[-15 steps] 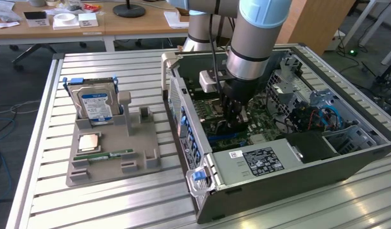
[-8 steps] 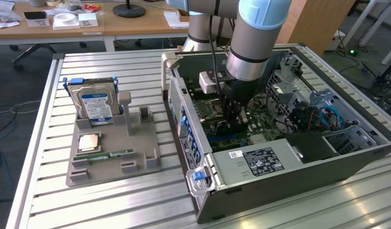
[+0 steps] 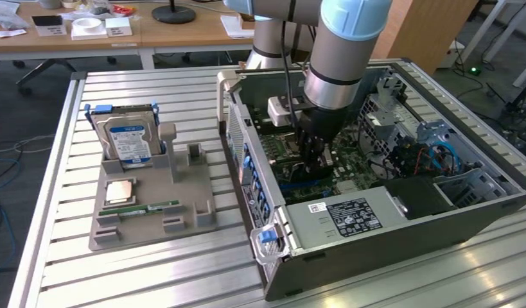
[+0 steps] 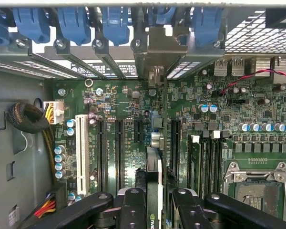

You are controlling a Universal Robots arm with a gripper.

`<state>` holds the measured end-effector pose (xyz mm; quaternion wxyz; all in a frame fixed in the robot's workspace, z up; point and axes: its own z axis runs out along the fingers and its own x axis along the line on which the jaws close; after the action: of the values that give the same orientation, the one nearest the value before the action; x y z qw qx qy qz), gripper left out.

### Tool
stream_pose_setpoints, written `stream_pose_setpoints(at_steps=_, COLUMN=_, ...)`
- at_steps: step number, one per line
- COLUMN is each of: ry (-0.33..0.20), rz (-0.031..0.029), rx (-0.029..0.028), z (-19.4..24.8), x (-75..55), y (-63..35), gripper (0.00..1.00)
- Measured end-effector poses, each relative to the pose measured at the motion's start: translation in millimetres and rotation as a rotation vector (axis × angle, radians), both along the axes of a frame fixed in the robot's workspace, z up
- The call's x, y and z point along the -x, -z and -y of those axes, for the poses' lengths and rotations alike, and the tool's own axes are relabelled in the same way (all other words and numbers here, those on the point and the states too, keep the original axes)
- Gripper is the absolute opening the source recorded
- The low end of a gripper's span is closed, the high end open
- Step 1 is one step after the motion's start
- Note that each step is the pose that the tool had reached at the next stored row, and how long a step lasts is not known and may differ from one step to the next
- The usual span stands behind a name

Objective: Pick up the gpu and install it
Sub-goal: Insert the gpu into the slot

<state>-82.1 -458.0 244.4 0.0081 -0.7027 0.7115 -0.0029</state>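
Note:
The gpu (image 4: 154,168) appears edge-on in the wrist view, a thin card standing upright over the motherboard (image 4: 205,124), in line with the long black expansion slots (image 4: 119,148). Its silver end bracket (image 4: 156,57) reaches the case's rear slot openings under the blue clips. My gripper (image 4: 157,202) is shut on the card, one black finger (image 4: 133,210) on each side. In the exterior view the gripper (image 3: 316,168) reaches straight down inside the open computer case (image 3: 391,224), low over the board. Whether the card sits in a slot I cannot tell.
On the exterior view's left a grey fixture (image 3: 151,212) holds the silver hard drive (image 3: 130,142), a processor chip (image 3: 119,191) and a narrow memory stick (image 3: 142,208). Inside the case are the power supply (image 3: 349,215), cable bundles (image 4: 31,119) and the processor socket (image 4: 257,186).

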Motion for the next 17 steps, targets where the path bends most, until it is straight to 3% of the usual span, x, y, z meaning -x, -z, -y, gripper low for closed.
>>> stream_pose_setpoints(at_steps=17, ry=0.0, rz=0.0001, rx=0.0004, z=0.0, x=0.0, y=2.2, gripper=0.26)
